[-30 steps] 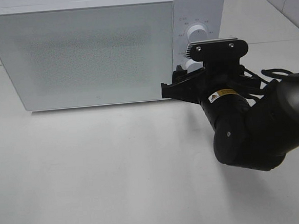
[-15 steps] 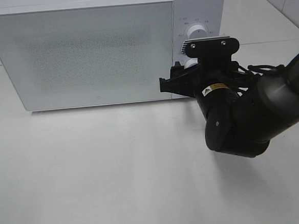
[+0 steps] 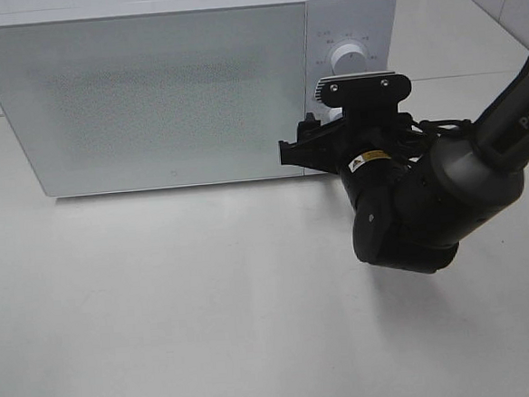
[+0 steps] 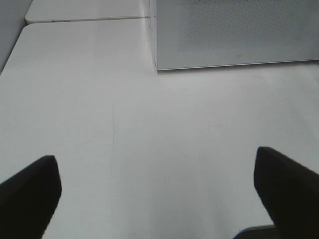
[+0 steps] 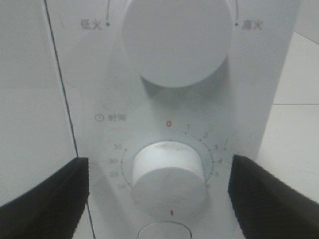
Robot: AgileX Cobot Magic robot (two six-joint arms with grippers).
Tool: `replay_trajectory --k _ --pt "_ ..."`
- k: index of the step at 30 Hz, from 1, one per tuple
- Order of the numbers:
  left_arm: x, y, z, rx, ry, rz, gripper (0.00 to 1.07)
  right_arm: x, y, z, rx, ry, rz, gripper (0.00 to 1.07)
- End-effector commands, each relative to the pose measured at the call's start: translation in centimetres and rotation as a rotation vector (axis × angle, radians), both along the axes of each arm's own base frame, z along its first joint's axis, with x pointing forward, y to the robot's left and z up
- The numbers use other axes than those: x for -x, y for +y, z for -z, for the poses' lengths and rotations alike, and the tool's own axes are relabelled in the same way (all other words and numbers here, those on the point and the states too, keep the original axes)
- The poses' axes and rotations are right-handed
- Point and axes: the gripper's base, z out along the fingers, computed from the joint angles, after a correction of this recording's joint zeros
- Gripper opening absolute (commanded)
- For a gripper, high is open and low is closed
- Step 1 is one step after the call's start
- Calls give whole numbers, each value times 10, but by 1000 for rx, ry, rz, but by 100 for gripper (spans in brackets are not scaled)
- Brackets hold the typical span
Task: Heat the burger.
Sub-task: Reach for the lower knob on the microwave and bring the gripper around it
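**Left:** your left pincer (image 4: 154, 157) hangs released above the counter (image 4: 149, 124), holding nothing.

**Centre:** the microwave (image 3: 148, 88) stands with its door shut. The burger shows in no view. You may judge it to be inside, but nothing here confirms that.

**Right:** over the last second the right pincer (image 5: 158, 162) has edged in toward the control panel. It now brackets the timer dial (image 5: 169, 174), fingers spread and not touching it. Closing on the dial and turning it looks like your remaining step.
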Motion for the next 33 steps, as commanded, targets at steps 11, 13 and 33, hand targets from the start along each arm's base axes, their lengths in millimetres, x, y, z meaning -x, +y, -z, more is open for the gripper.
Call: replay_trajectory --k 11,13,33 --pt "2 0 0 5 -30 -2 98 -7 0 -22 -6 -202 42 62" --pt "2 0 0 5 -29 -2 98 -7 0 -22 -6 -197 39 53" --pt "2 0 0 5 -29 -2 98 -7 2 -17 -56 -150 28 0"
